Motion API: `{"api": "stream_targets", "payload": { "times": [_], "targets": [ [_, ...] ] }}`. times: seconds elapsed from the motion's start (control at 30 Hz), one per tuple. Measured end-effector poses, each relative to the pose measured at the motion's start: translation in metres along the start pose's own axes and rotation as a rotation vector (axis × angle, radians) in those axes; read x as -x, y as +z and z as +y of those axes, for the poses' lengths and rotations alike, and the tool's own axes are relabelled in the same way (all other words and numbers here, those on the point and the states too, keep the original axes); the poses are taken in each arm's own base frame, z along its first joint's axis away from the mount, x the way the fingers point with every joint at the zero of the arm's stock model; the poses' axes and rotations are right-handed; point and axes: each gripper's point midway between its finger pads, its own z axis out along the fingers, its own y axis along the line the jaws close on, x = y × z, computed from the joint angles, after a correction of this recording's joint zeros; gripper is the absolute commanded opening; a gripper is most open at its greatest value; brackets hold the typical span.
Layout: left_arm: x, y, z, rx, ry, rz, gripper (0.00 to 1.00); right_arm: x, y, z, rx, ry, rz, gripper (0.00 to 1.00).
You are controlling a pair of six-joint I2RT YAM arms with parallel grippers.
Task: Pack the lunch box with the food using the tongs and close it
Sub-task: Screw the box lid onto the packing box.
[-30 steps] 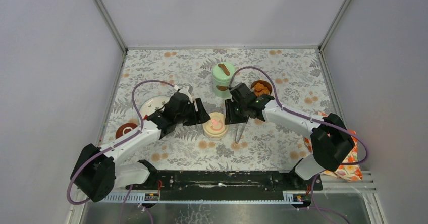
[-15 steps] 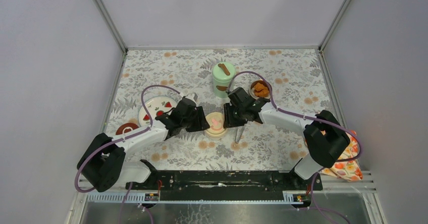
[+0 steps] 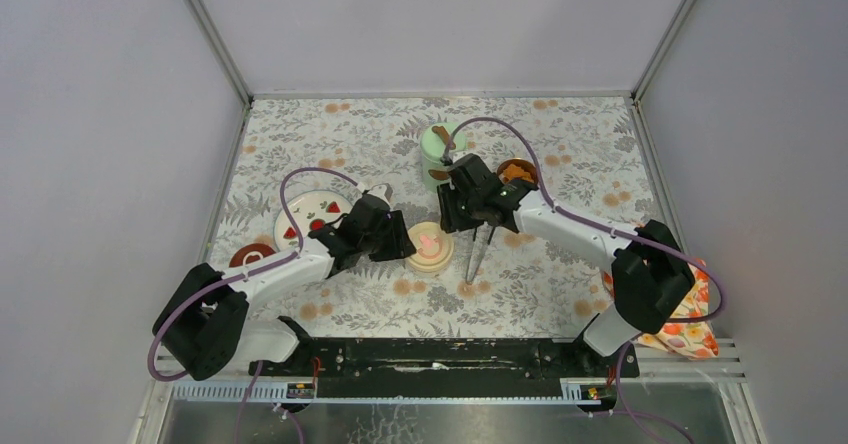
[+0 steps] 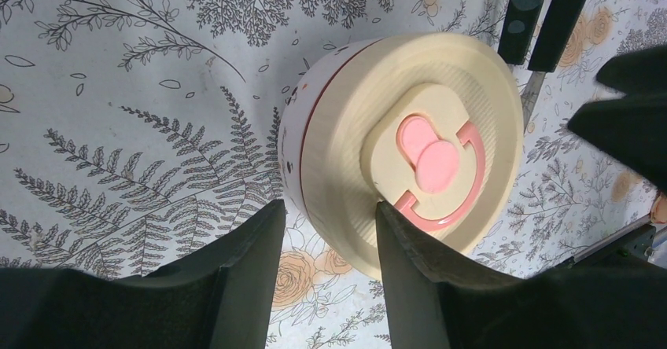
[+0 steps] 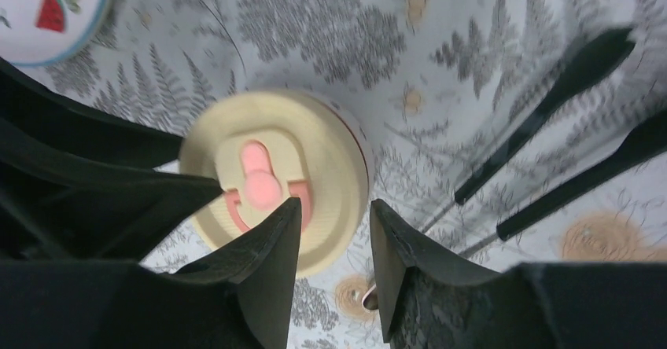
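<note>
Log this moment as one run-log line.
left claw: astride rim of cream-lidded bowl | right claw: open above it, empty | tongs: on table | green jar: lidded
</note>
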Motion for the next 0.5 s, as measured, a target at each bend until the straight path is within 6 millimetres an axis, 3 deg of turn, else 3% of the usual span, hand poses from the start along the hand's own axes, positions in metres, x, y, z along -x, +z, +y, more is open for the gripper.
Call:
{"api": "stream_targets", "payload": {
  "times": [0.13,0.2,0.37,0.5],
  "targets": [
    [0.000,0.000,0.000,-0.002,0.000,-0.002,0.51,0.029,0.000,0.009,0.014,-0.051,-0.068,0.45],
    [0.000,0.001,0.000,-0.006,0.000,-0.006,0.51,0.033,0.009,0.010,0.015,-0.071,-0.068,0.44],
    [0.001,0.002,-0.001,-0.017,0.000,-0.017,0.51,0.011,0.045,0.004,0.009,-0.112,0.032,0.43],
    [0.002,0.004,-0.002,-0.024,-0.002,-0.029,0.51,0.013,0.050,0.004,0.018,-0.118,0.024,0.42]
  ]
}}
